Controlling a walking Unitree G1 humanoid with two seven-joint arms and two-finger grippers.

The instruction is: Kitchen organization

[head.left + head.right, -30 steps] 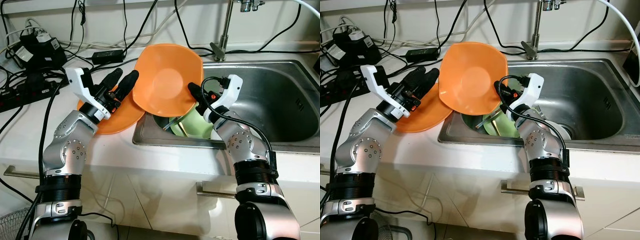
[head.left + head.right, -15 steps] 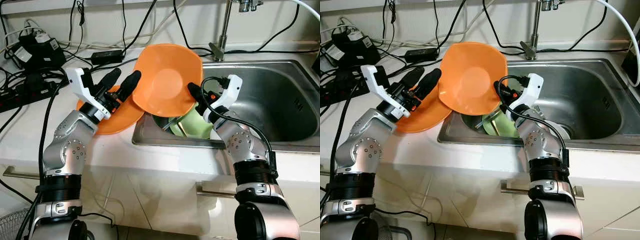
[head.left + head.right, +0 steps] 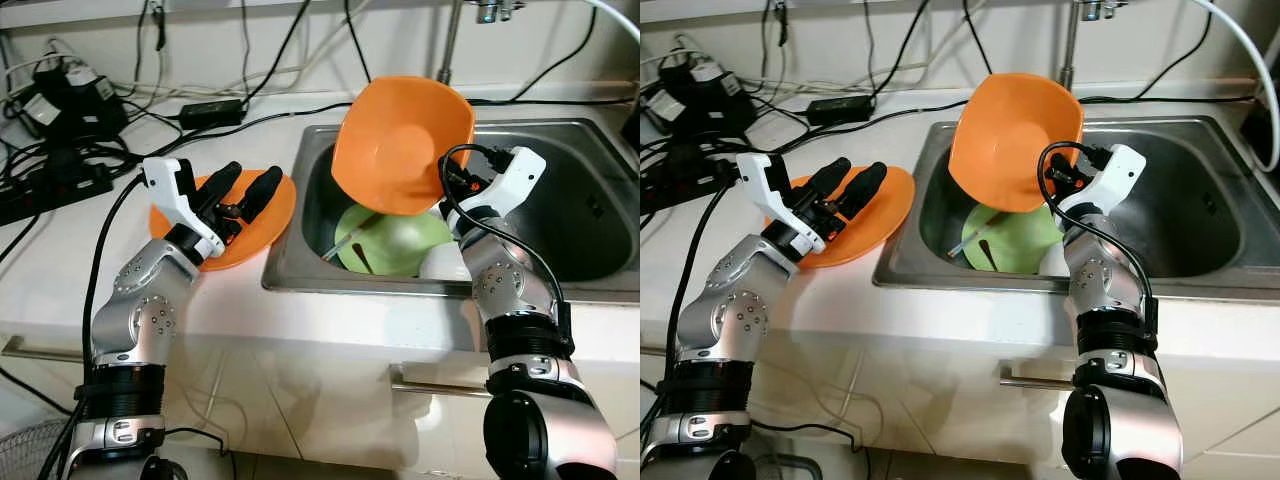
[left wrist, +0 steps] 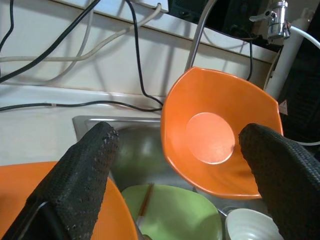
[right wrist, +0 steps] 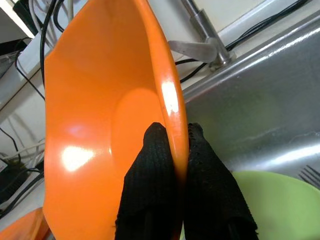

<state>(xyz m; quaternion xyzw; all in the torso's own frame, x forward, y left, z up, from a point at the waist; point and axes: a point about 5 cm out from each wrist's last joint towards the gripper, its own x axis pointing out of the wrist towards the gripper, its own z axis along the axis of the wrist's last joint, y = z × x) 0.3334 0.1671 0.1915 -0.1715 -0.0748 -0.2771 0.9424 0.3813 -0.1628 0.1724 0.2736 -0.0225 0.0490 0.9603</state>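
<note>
orange bowl [image 3: 400,140] over sink [image 3: 590,215] (rim-pinched)

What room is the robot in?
It looks like a kitchen. There's a steel sink with a tap set into a white counter, and dishes in the sink, like the green plate.

No text, label, brand, number or sign could be read anywhere in the views; the bowls, plates and sink were plain, and the power adapters on the counter were too small and dark to show any lettering.
</note>
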